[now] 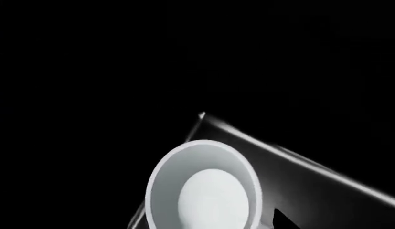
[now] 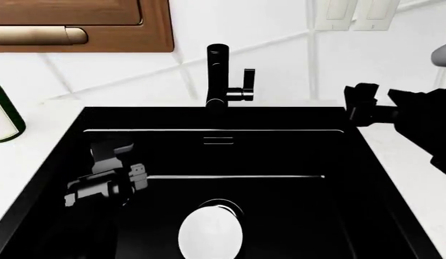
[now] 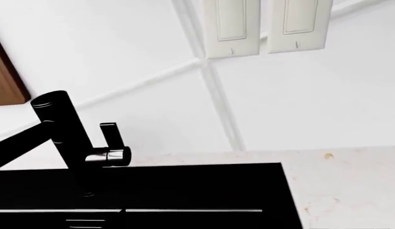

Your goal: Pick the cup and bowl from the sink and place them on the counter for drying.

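Observation:
The bowl (image 2: pixel 210 233) shows as a smooth white disc low on the floor of the black sink (image 2: pixel 295 162), just in front of the round drain (image 2: pixel 224 205). In the left wrist view a white round vessel (image 1: pixel 207 191), open side toward the camera, lies close ahead; it is the cup. The cup is not seen in the head view. My left gripper (image 2: pixel 123 164) is down inside the sink's left half, up and left of the bowl; black fingers on black hide its state. My right gripper (image 2: pixel 350 103) hovers open over the sink's back right corner, holding nothing.
A tall black faucet (image 2: pixel 218 75) stands at the sink's back edge. White counter (image 2: pixel 403 156) runs along both sides, with a green bottle (image 2: pixel 3 116) on the left part. A wooden cabinet (image 2: pixel 79 24) and wall outlets (image 3: pixel 264 24) hang on the tiled wall.

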Robot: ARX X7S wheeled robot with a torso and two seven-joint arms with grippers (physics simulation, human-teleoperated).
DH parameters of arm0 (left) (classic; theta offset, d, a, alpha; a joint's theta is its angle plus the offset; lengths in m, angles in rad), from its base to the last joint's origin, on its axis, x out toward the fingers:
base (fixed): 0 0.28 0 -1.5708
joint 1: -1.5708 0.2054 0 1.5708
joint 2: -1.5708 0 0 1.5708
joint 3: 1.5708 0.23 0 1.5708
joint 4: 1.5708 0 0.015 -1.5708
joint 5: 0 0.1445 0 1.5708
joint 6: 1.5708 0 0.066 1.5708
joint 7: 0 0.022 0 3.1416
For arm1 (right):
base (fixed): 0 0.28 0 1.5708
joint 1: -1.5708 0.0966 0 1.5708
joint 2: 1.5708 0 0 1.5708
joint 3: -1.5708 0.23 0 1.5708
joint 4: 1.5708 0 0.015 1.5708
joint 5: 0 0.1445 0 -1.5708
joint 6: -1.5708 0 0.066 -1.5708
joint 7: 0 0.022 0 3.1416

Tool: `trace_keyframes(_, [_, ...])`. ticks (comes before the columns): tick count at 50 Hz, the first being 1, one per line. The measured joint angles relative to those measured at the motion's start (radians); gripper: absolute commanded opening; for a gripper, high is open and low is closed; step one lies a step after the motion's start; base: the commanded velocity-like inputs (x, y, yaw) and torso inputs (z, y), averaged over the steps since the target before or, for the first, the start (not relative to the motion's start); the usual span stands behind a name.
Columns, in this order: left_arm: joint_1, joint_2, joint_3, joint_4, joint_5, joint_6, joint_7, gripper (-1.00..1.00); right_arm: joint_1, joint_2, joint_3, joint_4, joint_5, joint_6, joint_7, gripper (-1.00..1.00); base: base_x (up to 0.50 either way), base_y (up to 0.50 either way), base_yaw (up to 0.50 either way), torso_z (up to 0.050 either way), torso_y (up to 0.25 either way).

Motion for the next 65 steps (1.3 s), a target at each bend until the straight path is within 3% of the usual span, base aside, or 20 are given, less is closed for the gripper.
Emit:
trace_keyframes(23, [0.023, -0.029, -0.067, 0.003, 0.033, 0.005, 0.08, 1.0, -0.062, 0.004, -0.017, -0.002, -0.024, -0.062, -0.035, 1.0, 0.0, 0.0, 0.0, 0.0, 0.0])
trace_keyframes(24, [0.024, -0.028, -0.067, 0.004, 0.034, 0.005, 0.079, -1.0, -0.064, 0.004, -0.018, -0.002, -0.024, -0.064, -0.036, 1.0, 0.0, 0.0, 0.0, 0.0, 0.0])
trace_keyframes(48, [0.023, -0.016, -0.023, 0.006, 0.074, 0.02, 0.085, -1.0, -0.108, 0.019, -0.004, -0.018, -0.017, -0.1, -0.044, 1.0, 0.0, 0.0, 0.0, 0.0, 0.0])
trace_keyframes(65, [0.184, 0.039, 0.062, 0.769, 0.063, -0.525, 0.138, -1.0, -0.123, 0.029, 0.005, -0.025, -0.001, -0.113, -0.043, 1.0, 0.0, 0.0, 0.0, 0.0, 0.0])
